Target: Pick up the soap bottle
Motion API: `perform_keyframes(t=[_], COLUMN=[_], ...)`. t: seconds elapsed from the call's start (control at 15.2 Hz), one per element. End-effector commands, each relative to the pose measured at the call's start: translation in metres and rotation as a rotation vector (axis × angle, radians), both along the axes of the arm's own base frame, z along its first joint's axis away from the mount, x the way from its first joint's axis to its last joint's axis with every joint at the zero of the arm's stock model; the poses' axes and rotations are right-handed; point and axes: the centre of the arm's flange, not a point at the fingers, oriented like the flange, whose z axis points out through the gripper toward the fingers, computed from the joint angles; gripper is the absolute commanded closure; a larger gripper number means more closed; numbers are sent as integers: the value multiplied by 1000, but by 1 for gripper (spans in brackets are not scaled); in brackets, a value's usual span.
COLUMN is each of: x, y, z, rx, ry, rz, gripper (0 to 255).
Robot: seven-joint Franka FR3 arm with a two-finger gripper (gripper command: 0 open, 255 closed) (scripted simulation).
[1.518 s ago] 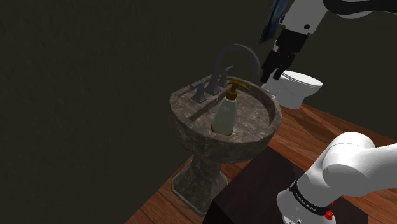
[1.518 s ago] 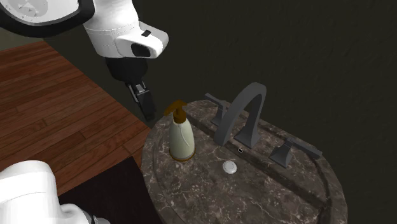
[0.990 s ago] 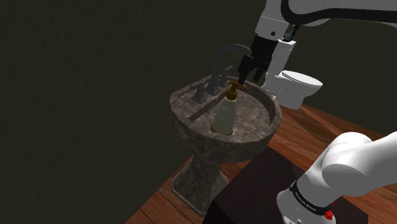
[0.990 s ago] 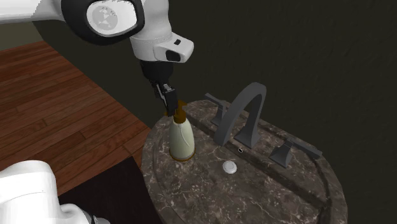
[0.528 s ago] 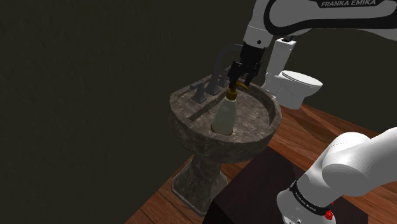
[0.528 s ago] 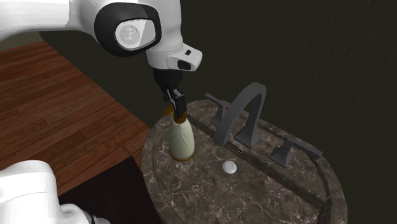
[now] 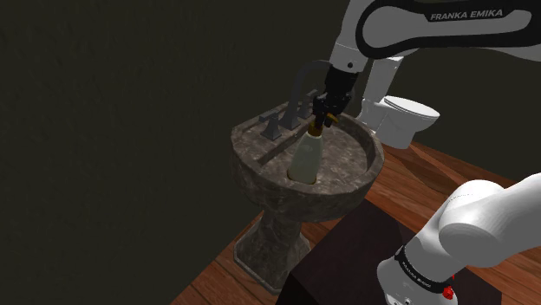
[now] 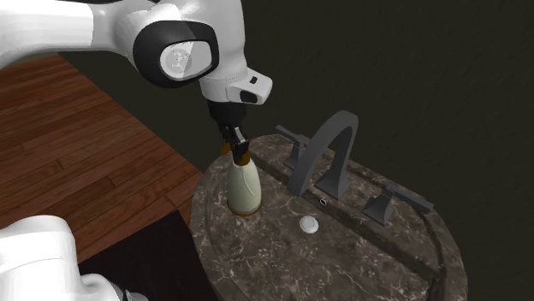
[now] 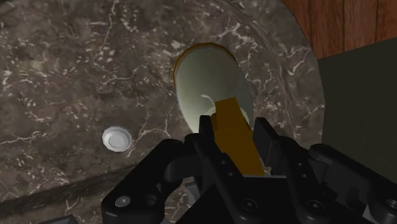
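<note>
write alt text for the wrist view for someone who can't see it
The black gripper is down over the brown pump of a pale soap bottle standing in a dark marbled sink. A small silver drain lies beside the bottle, and wooden floor shows past the rim.

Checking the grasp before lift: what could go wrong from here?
1. The gripper sits at the brown pump, not at the soap bottle's wider body. Held that high, the bottle may swing or slip out.
2. The bottle stands close to the sink rim, so a nudge could tip it onto the wooden floor.
3. The faucet arches close by, and a lift drifting that way might clip it.
</note>
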Motion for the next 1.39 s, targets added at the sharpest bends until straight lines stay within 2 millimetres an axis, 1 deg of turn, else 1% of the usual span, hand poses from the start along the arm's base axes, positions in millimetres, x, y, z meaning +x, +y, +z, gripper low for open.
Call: perform_keyframes(t=[0.0,0.33,1.32], x=[0,0,0], y=[0,0,0], z=[-1,-1,78], rx=[0,0,0], ry=[2,2,2], rz=[0,0,0], gripper=[255,255,255])
